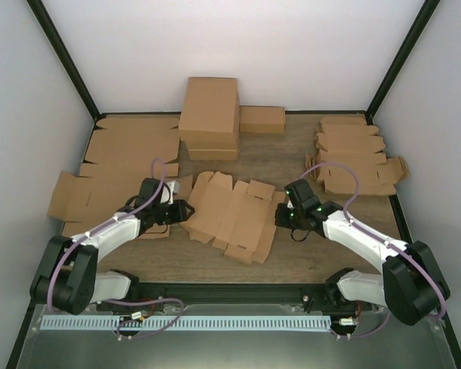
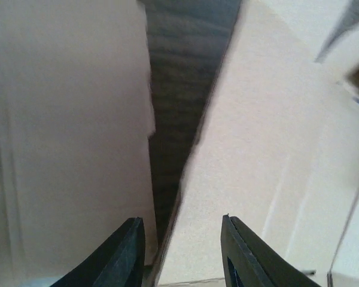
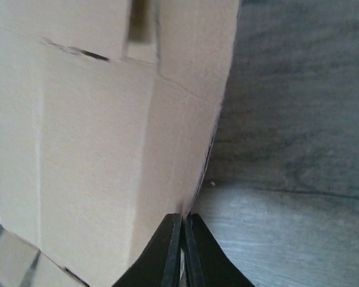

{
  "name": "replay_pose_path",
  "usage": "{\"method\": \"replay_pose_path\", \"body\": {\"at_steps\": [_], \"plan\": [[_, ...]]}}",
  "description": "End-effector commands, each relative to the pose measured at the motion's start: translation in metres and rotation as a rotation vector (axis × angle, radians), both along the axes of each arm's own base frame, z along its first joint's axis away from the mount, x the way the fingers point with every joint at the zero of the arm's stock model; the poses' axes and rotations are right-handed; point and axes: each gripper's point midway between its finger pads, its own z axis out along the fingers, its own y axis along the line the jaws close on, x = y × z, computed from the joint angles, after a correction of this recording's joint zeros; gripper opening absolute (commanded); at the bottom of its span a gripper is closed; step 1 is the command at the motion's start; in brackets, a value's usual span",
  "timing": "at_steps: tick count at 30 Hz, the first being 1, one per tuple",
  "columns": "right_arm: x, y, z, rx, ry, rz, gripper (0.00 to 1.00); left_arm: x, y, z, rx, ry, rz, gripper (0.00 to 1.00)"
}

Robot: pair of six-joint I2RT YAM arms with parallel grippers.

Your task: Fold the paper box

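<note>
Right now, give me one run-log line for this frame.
brown die-cut cardboard box blank: flat, unfolded | left gripper: open at its left edge | right gripper: shut on its right edge

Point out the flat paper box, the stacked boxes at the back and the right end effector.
paper box (image 1: 234, 217): overhead view, middle panel.
stacked boxes (image 1: 209, 108): overhead view, top face.
right end effector (image 3: 183, 222): right wrist view, between fingertips.

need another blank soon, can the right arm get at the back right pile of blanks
Probably not yet: the right hand is shut on the paper box edge and must let go first. Otherwise nothing stands between it and the pile of blanks.
</note>
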Motion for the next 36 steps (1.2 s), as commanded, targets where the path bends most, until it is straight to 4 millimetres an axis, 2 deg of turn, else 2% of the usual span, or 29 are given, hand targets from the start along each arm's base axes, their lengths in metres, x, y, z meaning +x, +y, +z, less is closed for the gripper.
{"method": "replay_pose_path", "body": {"at_steps": [1, 5, 7, 10, 13, 15, 18, 21, 22, 29, 36], "plan": [[0.021, -0.001, 0.023, -0.052, -0.078, 0.014, 0.07, -0.019, -0.016, 0.023, -0.127, -0.011, -0.064, 0.34], [0.023, 0.005, 0.026, -0.032, -0.093, 0.045, 0.11, -0.028, -0.019, 0.042, -0.167, -0.046, -0.082, 0.26], [0.022, 0.008, 0.026, -0.020, -0.095, 0.057, 0.14, -0.031, -0.017, 0.045, -0.162, -0.050, -0.083, 0.22], [0.018, 0.010, 0.022, -0.003, -0.079, 0.063, 0.17, -0.034, -0.014, 0.039, -0.147, -0.032, -0.074, 0.19], [0.010, 0.013, 0.016, 0.032, -0.054, 0.071, 0.26, -0.040, -0.016, 0.032, -0.158, 0.002, -0.069, 0.07], [0.005, 0.012, 0.009, 0.044, -0.025, 0.056, 0.28, -0.043, -0.016, 0.029, -0.153, 0.012, -0.060, 0.06], [-0.002, 0.004, -0.001, 0.026, 0.012, 0.006, 0.40, -0.048, -0.014, 0.029, -0.134, 0.010, -0.040, 0.04], [-0.007, -0.006, -0.008, 0.016, 0.026, -0.054, 0.64, -0.052, -0.009, 0.032, -0.141, 0.014, 0.019, 0.04], [-0.009, -0.007, -0.009, 0.025, 0.025, -0.066, 0.70, -0.055, -0.008, 0.031, -0.153, 0.025, 0.044, 0.04], [-0.019, -0.017, -0.011, 0.044, 0.033, -0.138, 0.72, -0.076, -0.010, 0.029, -0.238, 0.068, 0.177, 0.04], [-0.020, -0.010, -0.013, 0.065, 0.038, -0.101, 0.69, -0.092, -0.020, 0.037, -0.315, 0.086, 0.234, 0.04]]}}
